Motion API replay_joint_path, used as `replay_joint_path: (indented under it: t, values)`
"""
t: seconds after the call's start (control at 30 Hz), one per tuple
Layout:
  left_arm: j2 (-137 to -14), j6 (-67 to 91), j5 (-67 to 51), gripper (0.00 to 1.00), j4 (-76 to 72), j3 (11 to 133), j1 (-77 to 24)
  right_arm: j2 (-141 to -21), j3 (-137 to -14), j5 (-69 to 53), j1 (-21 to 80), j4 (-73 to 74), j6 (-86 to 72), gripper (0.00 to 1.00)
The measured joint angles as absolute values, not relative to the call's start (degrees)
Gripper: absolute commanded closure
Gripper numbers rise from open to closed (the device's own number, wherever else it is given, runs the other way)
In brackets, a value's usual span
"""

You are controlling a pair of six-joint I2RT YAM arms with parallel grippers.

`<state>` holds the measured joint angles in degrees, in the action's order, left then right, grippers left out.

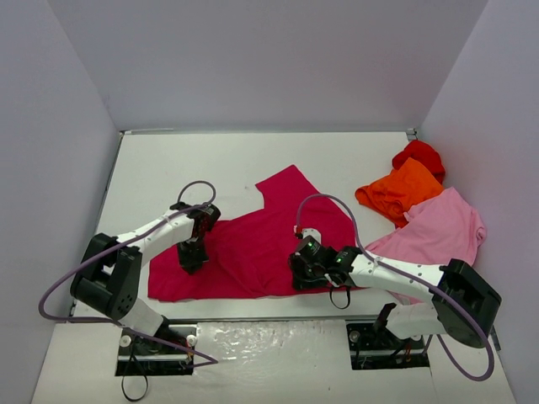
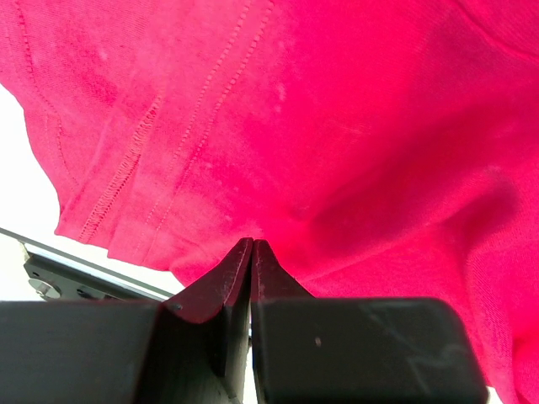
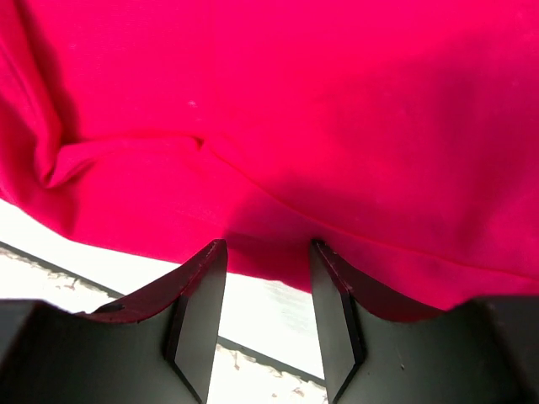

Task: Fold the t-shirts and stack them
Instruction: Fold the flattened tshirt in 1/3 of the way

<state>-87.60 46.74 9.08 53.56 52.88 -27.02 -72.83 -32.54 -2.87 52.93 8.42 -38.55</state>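
Note:
The crimson-magenta t-shirt [image 1: 261, 240] lies spread on the white table, one sleeve pointing to the far side. My left gripper [image 1: 192, 257] sits on its left part. In the left wrist view the jaws [image 2: 252, 244] are shut and hold nothing, their tips just over the shirt [image 2: 337, 126]. My right gripper [image 1: 301, 273] is at the shirt's near edge. In the right wrist view it [image 3: 268, 248] is open, with the shirt's hem [image 3: 269, 151] hanging at the fingertips. The light pink [image 1: 438, 231], orange [image 1: 400, 192] and red [image 1: 419, 156] t-shirts lie crumpled at the right.
White walls close the table [image 1: 194, 160] in at the left, back and right. The near table edge with the arm mounts [image 1: 278, 337] runs just below the shirt. The pile of three shirts overlaps at the far right.

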Motion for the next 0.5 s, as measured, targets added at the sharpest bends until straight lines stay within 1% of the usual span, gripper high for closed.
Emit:
replay_joint_path:
  t: [0.03, 0.07, 0.13, 0.17, 0.5]
  values:
    - [-87.76, 46.74, 9.15, 1.00, 53.54, 52.91, -27.25, -72.82, -32.39, -2.68, 52.93, 8.46, -38.57, 0.65]
    - [-87.90, 46.74, 9.19, 1.00, 53.52, 52.93, -27.49, -72.82, -32.34, -2.48, 52.93, 8.51, -38.59, 0.78]
    - [-88.39, 46.74, 9.25, 1.00, 53.55, 53.01, -27.99, -72.86, -32.34, -2.13, 52.93, 8.41, -38.56, 0.98]
    - [-88.71, 46.74, 9.27, 1.00, 53.52, 53.08, -28.16, -72.90, -32.34, -1.96, 52.93, 8.39, -38.48, 1.00]
    - [-91.64, 46.71, 9.32, 1.00, 52.75, 53.66, -29.04, -73.02, -35.99, 1.72, 52.93, 10.86, -37.67, 1.00]
